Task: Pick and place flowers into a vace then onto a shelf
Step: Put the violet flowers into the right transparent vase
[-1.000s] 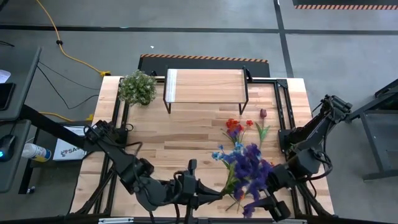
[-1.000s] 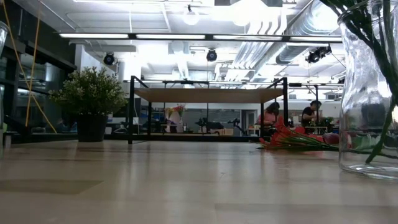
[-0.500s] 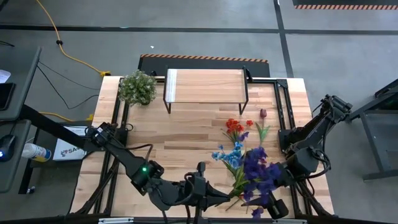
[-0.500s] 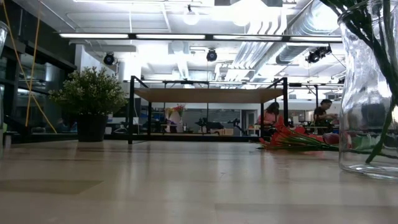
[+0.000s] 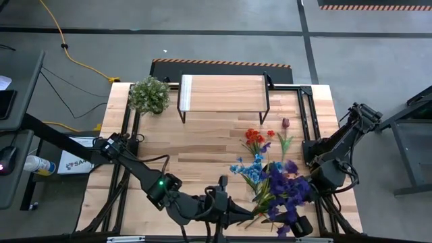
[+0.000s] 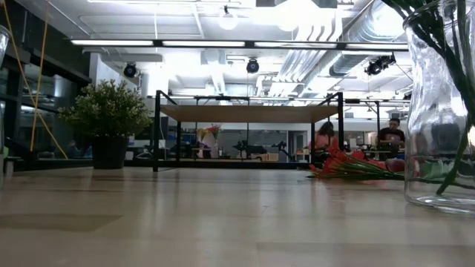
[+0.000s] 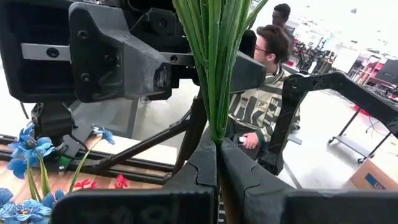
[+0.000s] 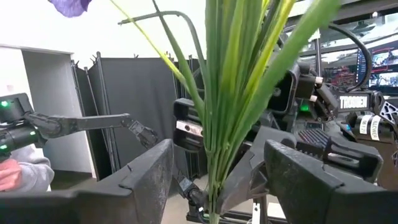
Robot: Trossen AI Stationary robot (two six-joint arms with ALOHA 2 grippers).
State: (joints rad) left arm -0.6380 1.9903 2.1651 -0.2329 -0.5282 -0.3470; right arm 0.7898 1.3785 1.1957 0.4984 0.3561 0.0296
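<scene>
overall, the wooden table (image 5: 202, 152) carries everything, and the shelf (image 5: 223, 93) stands at its far edge, plank top bare, black legs on the wood. beside the shelf, at the far left corner, sits the bushy potted plant (image 5: 149, 94).

both dark arms reach in along the near edge. the left arm runs from the table's left side toward the middle, and the left gripper (image 5: 248, 213) has its fingers (image 7: 202, 165) pressed together on the lower ends of a bunch of green stems (image 7: 214, 68), which rise straight up between them in the left wrist view. the right gripper (image 5: 291, 217) is at the near right, its fingers (image 8: 152, 171) spread apart on either side of the same stems, not visibly squeezing them.

the flowers in that bunch, purple blooms (image 5: 280, 189), hang over the near right part of the table between the two grippers. more flowers lie flat on the wood farther back: red blooms (image 5: 254, 138) and a dark red tulip (image 5: 285, 124), close to the shelf's near right leg.

low across the table, a clear glass vase (image 6: 439, 111) with green stems inside stands at the right edge of that view, upright on the wood.

beyond the table a seated person (image 7: 267, 93) shows in the left wrist view.
</scene>
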